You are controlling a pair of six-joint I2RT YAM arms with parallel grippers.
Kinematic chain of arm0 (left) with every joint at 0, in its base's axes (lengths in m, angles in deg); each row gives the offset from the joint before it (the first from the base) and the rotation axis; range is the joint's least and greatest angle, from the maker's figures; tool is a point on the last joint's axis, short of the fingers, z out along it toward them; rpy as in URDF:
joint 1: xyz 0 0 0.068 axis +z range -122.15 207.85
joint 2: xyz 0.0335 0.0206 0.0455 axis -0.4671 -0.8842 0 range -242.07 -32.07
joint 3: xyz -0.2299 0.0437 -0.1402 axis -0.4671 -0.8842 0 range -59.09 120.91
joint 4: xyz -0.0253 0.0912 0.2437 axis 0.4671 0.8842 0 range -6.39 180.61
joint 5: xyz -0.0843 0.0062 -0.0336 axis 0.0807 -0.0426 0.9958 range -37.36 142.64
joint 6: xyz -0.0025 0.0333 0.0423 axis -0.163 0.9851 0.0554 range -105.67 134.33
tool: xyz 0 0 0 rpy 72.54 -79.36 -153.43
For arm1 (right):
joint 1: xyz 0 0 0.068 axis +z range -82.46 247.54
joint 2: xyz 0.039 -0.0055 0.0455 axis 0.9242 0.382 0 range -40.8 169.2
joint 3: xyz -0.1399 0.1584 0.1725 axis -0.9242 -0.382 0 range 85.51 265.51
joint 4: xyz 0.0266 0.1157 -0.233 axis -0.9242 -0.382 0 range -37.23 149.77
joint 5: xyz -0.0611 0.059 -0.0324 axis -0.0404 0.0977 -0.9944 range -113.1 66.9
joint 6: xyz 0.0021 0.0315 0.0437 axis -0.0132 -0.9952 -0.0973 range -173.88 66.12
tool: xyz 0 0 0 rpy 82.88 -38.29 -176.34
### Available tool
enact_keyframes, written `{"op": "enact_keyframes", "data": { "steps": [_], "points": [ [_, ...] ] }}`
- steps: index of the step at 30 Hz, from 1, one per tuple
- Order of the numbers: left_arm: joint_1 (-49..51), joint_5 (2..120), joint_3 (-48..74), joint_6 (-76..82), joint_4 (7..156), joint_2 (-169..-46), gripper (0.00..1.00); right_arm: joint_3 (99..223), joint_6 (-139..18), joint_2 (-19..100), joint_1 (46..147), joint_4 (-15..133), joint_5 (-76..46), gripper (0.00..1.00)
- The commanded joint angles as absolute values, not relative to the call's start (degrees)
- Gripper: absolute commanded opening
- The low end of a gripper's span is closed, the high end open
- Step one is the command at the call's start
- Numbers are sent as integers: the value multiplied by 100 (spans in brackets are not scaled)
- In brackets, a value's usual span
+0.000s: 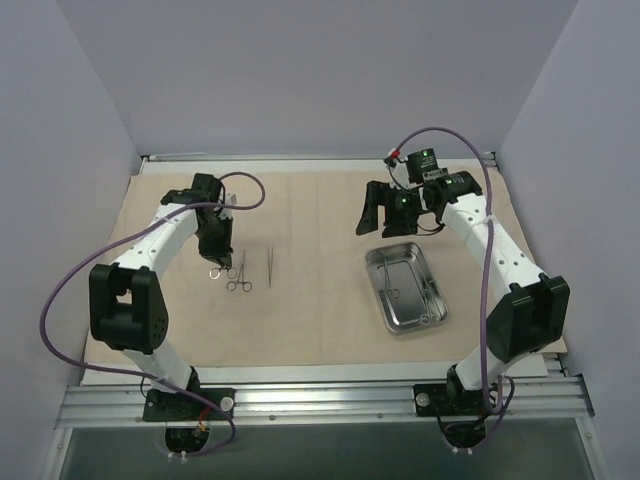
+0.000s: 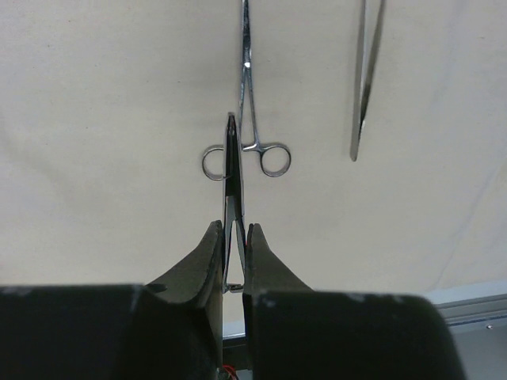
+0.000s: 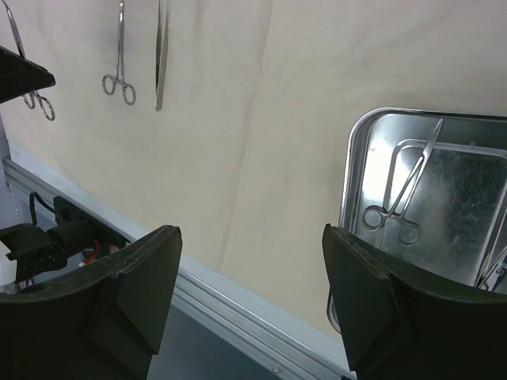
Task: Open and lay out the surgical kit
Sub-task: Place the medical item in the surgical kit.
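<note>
Beige wrapping cloth (image 1: pixel 320 320) lies spread flat, carrying one forceps (image 2: pixel 247 95), one tweezers (image 2: pixel 360 103) and one steel tray (image 3: pixel 467 214) with two tools (image 3: pixel 400 198). Left gripper (image 2: pixel 232 233) is clamped on a thin instrument (image 2: pixel 230 158); right gripper (image 3: pixel 249 237) stands wide, empty.

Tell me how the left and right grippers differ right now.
The left gripper has its fingers closed on a thin forceps, while the right gripper stands wide open and empty. The left gripper hangs over instruments laid on the beige cloth, and the right gripper hangs near the steel tray. Both have black fingers and sit above the cloth.
</note>
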State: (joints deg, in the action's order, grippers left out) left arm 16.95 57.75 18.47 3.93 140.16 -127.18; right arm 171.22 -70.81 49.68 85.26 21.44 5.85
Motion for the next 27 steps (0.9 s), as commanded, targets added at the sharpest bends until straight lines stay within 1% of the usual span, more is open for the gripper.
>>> {"op": "enact_keyframes", "data": {
  "steps": [1, 5, 14, 26, 27],
  "points": [
    [1844, 5581, 1791, 668, 13872, -13006, 2, 17067, -7120, 5035, 8547, 2171, 705, 73],
    [2046, 5563, 1747, 791, 13608, -13357, 2, 17024, -7085, 5035, 8547, 2118, 652, 73],
    [2143, 5414, 1852, 967, 13450, -13876, 2, 16944, -7049, 5026, 8539, 2057, 564, 73],
    [2160, 5317, 1922, 1037, 13414, -14219, 2, 16935, -7032, 5157, 8512, 2083, 564, 73],
    [2161, 5169, 1922, 1046, 13414, -14237, 2, 16944, -7032, 5175, 8512, 2092, 573, 73]
  ]
}}
